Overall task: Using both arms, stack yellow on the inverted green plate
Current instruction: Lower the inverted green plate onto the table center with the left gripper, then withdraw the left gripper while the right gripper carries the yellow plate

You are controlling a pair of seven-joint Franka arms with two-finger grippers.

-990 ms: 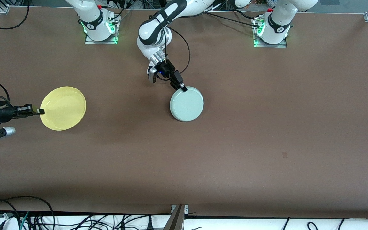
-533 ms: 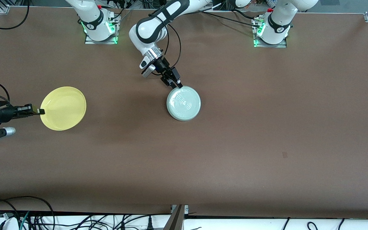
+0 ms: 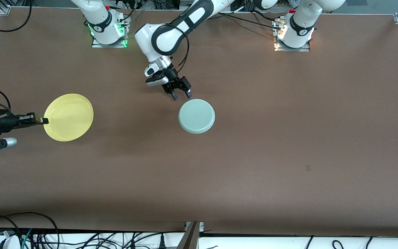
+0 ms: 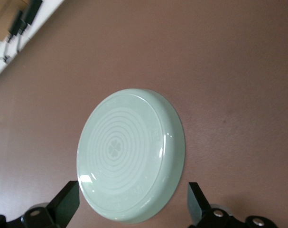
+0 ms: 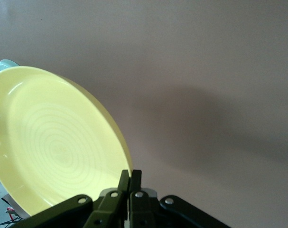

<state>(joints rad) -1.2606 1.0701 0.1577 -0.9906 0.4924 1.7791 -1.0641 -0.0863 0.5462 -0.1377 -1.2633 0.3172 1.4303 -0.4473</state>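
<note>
The pale mint-green plate (image 3: 196, 116) lies upside down on the table near the middle, its ringed underside up; it also shows in the left wrist view (image 4: 129, 154). My left gripper (image 3: 181, 95) is open and empty, just above the table beside the plate's rim on the robots' side. The yellow plate (image 3: 68, 117) is held up by its rim toward the right arm's end of the table. My right gripper (image 3: 43, 120) is shut on that rim, as the right wrist view shows (image 5: 130, 176), with the yellow plate (image 5: 53, 147) tilted.
The brown table (image 3: 254, 155) is bare around both plates. The arm bases stand along the robots' edge. Cables hang along the edge nearest the front camera.
My left gripper turned the green plate over, let go of it and drew back toward the robots. The plate now lies flat, upside down. The right arm and yellow plate have not moved.
</note>
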